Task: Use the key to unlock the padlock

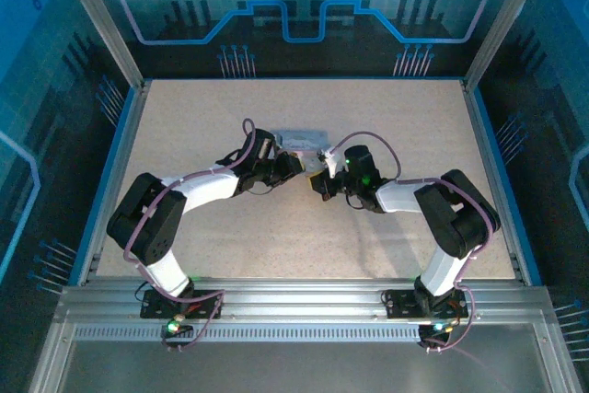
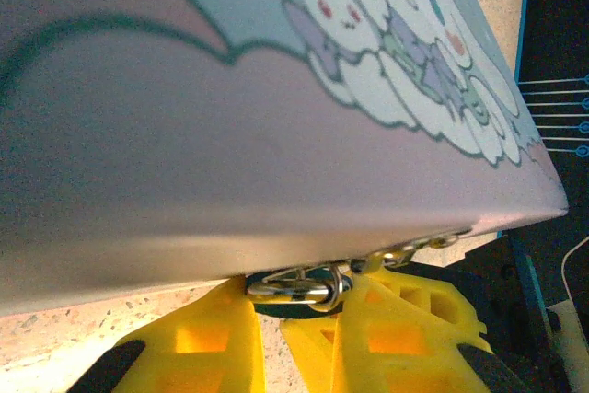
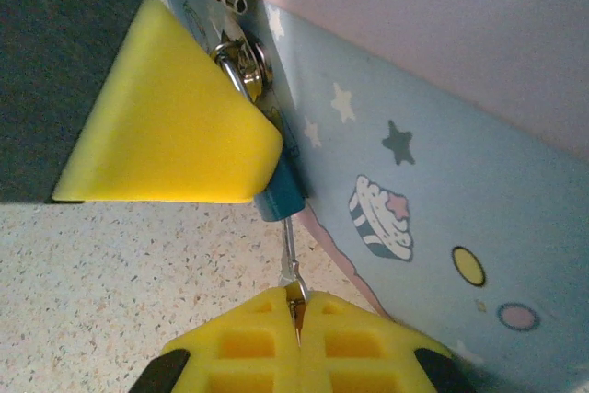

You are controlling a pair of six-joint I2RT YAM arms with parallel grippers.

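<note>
Yellow fingers of the right gripper [image 3: 296,312], at the bottom centre of the right wrist view, are pressed together on the thin key [image 3: 289,260]. Its blade runs up into the bluish body of the padlock [image 3: 279,192] near the frame's middle. The padlock is hung by its shackle [image 3: 235,71] against the printed tin box [image 3: 442,181], upper left of centre. It is judged to be pinched by the left gripper [image 2: 296,299], closed on it at the bottom of the left wrist view.

If the key is turned off its axis, the slim blade could be bent or slipped through the pads. If the left hold is loose, the padlock would be swung round with the key and nothing released.

Key and padlock body are given by the right wrist view. The metal loop between the left fingers is given by the left wrist view. In the top view both arms are seen meeting at the box on the speckled table [image 1: 276,227].
</note>
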